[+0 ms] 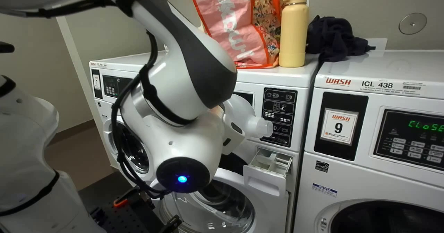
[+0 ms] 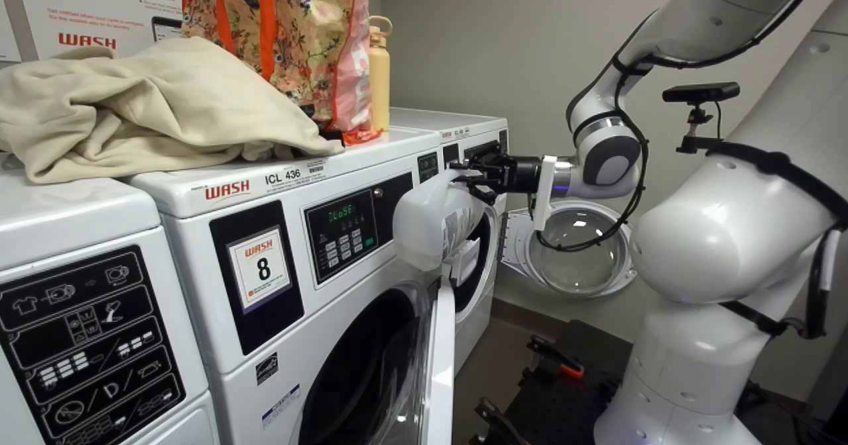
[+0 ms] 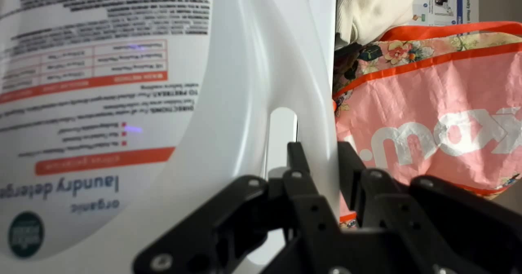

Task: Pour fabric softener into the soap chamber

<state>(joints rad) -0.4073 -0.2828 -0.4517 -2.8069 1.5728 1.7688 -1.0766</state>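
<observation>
My gripper (image 3: 322, 157) is shut on the handle of the laundry detergent (image 3: 228, 155), one finger through the handle's opening and one outside. Upside-down label print on this whitish jug fills the left of the wrist view. In an exterior view the laundry detergent (image 1: 239, 110) pokes out past the arm, tilted over, its neck aimed sideways and slightly down. No falling liquid shows. Below that neck the soap chamber (image 1: 264, 181) is pulled out, its divided compartments visible. An exterior view has the gripper (image 2: 462, 174) above the jug's body, which hides the jug's mouth.
A glass washer door (image 2: 445, 359) stands swung out under the jug. On the washer tops sit a floral bag (image 2: 298, 41), a yellow bottle (image 1: 294, 35), a beige cloth (image 2: 146, 114) and dark fabric (image 1: 333, 39). A black base with clamps (image 2: 556, 359) lies low.
</observation>
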